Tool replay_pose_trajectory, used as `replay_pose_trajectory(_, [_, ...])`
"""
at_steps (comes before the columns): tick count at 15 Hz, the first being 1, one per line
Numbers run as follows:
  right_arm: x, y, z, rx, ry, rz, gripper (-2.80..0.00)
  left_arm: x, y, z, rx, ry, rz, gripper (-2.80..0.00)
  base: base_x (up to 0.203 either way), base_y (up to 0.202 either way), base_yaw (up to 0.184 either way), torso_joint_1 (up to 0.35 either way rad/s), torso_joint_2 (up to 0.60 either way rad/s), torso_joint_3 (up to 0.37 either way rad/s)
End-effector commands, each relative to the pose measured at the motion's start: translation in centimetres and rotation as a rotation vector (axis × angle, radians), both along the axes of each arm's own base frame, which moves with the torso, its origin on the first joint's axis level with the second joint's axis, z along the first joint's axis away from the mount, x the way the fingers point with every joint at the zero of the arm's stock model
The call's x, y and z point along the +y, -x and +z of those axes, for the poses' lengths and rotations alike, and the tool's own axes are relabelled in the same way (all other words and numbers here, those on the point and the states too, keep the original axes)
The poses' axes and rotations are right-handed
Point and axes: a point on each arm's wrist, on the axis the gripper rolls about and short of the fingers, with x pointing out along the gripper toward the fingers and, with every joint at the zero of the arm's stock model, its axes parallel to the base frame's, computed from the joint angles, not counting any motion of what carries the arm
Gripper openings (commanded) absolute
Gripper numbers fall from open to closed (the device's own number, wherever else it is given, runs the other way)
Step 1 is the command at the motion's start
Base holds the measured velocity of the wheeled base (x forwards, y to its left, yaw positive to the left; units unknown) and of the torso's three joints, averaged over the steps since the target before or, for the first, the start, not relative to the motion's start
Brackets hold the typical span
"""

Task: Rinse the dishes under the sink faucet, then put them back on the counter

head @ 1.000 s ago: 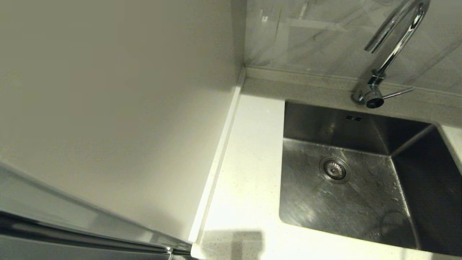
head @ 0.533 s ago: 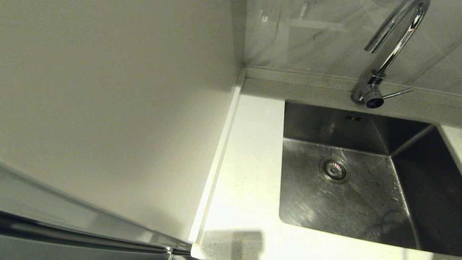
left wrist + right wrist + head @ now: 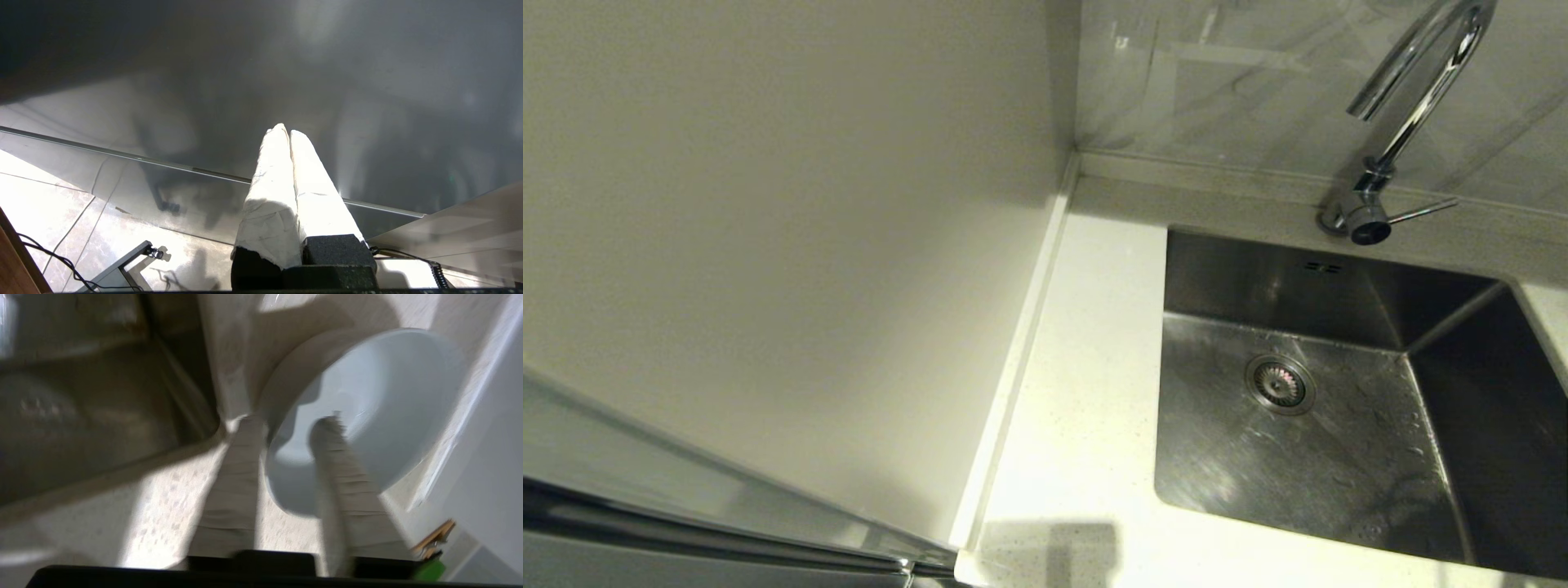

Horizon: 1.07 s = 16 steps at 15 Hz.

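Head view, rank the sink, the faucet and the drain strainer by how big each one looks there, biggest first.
1. The sink, cut off at the right edge and still by far the largest.
2. The faucet, with the top of its arch out of view.
3. The drain strainer, clearly the smallest.

No two look alike in size.

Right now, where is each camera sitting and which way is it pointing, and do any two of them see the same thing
Head view: from the robot's head, looking down at the counter, sink and faucet; no arm shows.
Left wrist view: behind the left gripper, its fingers pressed together, facing a dark glossy panel and tiled floor.
Right wrist view: behind the right gripper, one finger inside and one outside the rim of a pale bowl over the counter.
Shared: head and right wrist views both show counter and sink.
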Motion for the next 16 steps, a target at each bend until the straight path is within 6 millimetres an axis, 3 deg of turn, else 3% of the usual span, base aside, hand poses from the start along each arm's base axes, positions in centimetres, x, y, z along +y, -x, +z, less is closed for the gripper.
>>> replay_pose_trajectory(1, [-0.1, -0.1, 0.1, -0.019, 0.017, 0.005, 0.0, 0.0, 0.0, 0.0, -0.004, 0.001, 0.002, -2.8, 0.0, 0.0, 0.0, 0.0, 0.0, 0.0])
replay_pose_trajectory(5, [0.0, 0.0, 1.0, -0.076, 0.048, -0.007, 0.0, 0.0, 0.0, 0.0, -0.004, 0.001, 0.0, -2.8, 0.0, 0.0, 0.0, 0.0, 0.0, 0.0])
replay_pose_trajectory(8, [1.2, 1.6, 3.0, -0.171, 0.088, -0.023, 0.0, 0.0, 0.0, 0.0, -0.004, 0.001, 0.0, -2.8, 0.0, 0.0, 0.0, 0.0, 0.0, 0.0])
replay_pose_trajectory(12, [4.8, 4.8, 4.9, -0.271, 0.174, 0.014, 0.0, 0.0, 0.0, 0.0, -0.004, 0.001, 0.0, -2.8, 0.0, 0.0, 0.0, 0.0, 0.0, 0.0])
replay_pose_trajectory(16, [9.4, 5.7, 6.9, -0.421, 0.297, 0.274, 0.0, 0.0, 0.0, 0.0, -0.004, 0.001, 0.0, -2.8, 0.0, 0.0, 0.0, 0.0, 0.0, 0.0])
